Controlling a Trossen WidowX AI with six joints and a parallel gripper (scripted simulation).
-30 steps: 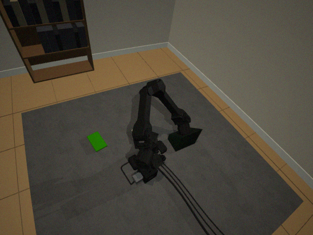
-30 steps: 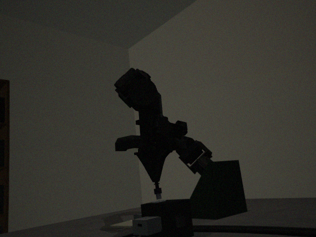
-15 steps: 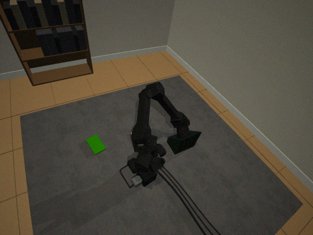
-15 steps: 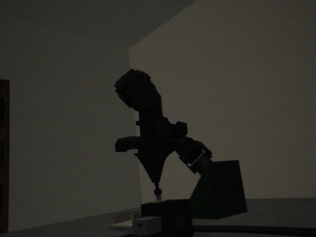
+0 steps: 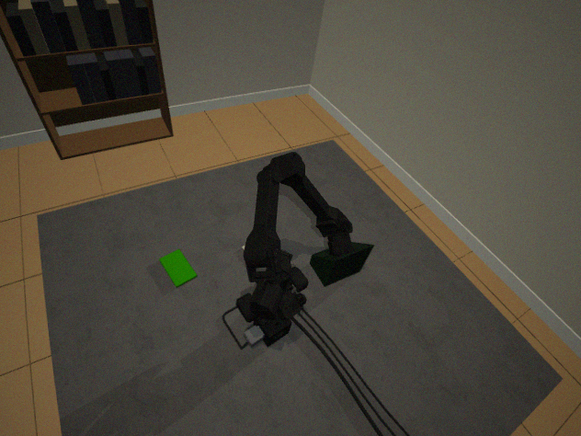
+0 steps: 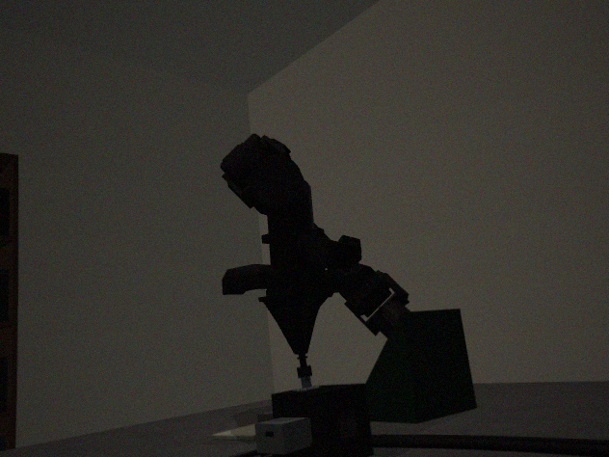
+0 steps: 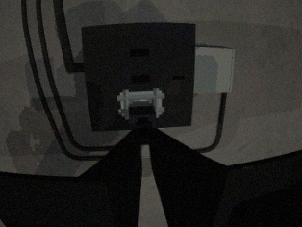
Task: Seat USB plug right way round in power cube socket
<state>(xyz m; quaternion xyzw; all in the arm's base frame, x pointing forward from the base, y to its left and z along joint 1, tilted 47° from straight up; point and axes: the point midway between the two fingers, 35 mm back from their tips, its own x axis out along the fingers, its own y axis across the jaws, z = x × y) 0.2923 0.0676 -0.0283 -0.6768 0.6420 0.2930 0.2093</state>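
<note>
A: Looking along the claw (image 6: 302, 353) (image 7: 143, 137), what is it doing so close to the power cube (image 6: 322, 411) (image 7: 108, 72)?

B: Its fingertips are pinching the USB plug (image 6: 304, 369) (image 7: 142, 117), directly below the claw in the exterior view. The plug's dark body is up in the grip and its pale metal end points down at the cube's top.

A: Why hold it by the body?

B: Probably to keep the metal end free for the socket (image 6: 307, 388) (image 7: 140, 98), the light-framed one right under the claw. Pointing the claw downwards should also let a pull or a push run along the plug.

A: Is it seated?

B: No, some metal shows above the socket. I can't tell whether the tip is inside, or which way round it is.

A: So what does the job call for?

B: If it's still reversed, I'd draw it straight up, give it a half turn, line it up and press. If it's already turned, only the lining up and pressing remain. Any tilt could make it catch on the rim.

A: And the pale block (image 5: 254, 334) (image 6: 283, 436) (image 7: 214, 70)?

B: It's beside the cube, below and to one side of the claw. That spot leaves the top socket reachable, though a careless sideways exit might disturb things on the table (image 5: 141, 356).
</note>
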